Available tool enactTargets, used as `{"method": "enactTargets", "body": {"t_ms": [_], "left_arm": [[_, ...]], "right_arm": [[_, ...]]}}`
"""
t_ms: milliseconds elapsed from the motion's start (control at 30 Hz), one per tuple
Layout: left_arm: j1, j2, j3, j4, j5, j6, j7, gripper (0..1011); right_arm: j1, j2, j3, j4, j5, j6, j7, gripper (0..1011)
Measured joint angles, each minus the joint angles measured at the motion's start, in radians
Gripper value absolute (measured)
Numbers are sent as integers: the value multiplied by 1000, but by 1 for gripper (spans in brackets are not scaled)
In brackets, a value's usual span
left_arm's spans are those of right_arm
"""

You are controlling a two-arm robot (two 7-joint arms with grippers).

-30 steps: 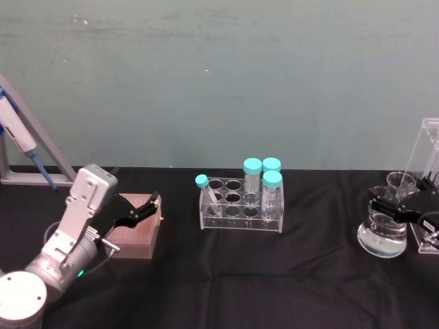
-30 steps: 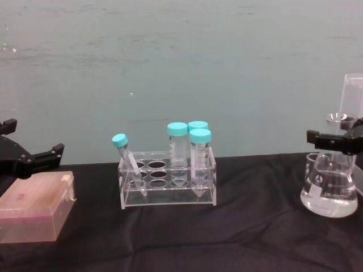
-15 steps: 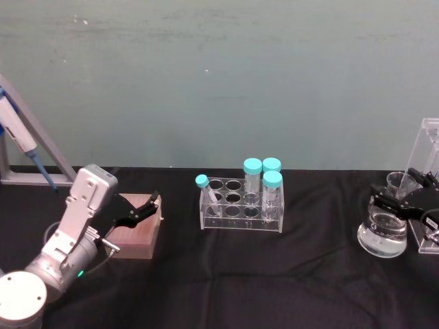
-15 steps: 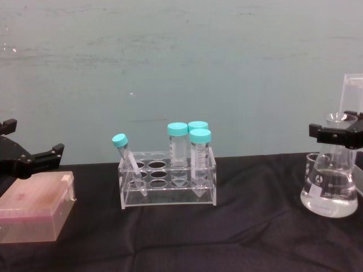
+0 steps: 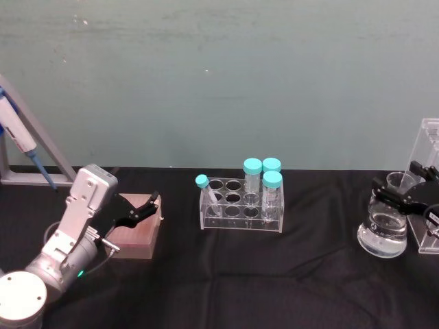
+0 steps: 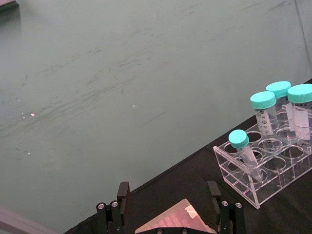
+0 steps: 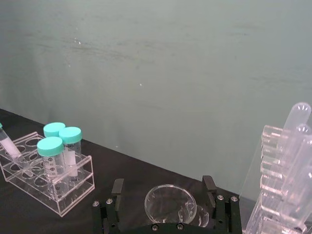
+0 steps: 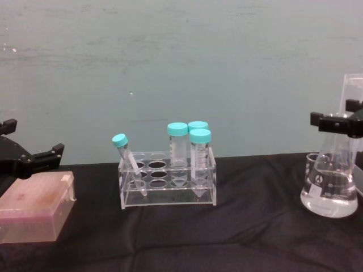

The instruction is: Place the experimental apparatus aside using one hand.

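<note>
From the head view you have one clear rack (image 5: 241,205) on the black tabletop (image 5: 274,274) holding four teal-capped tubes (image 5: 252,179), three upright and one leaning. One flask (image 5: 383,230) with clear liquid sits at the far right, just beside one clear stand (image 5: 431,147). Your right gripper (image 5: 406,190) hovers at the flask's mouth, jaws apart and holding nothing. Your left gripper (image 5: 146,206) is parked over one pink box (image 5: 136,236), jaws apart.

In the left wrist view you see the box (image 6: 174,222) between the open jaws, and the rack (image 6: 265,168) with its four tubes; most of the print on them is too small to read.

In the right wrist view the flask's round mouth (image 7: 170,202) sits between the spread jaws, with the stand's plastic tubes (image 7: 292,161) alongside.

In the chest view the flask (image 8: 330,190) stands upright, about a third full, with a small round mark you cannot read.
</note>
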Motion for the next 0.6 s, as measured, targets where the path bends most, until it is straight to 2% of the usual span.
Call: {"method": "enactTargets", "body": {"t_ms": [333,600], "left_arm": [[0,0,0,0,0,0,0,1000],[0,0,0,0,0,0,0,1000]], "right_arm": [[-19,16,3,-57,5,-31,12,1000],[-26,35,-19,-101,36,-61,90,1000]]}}
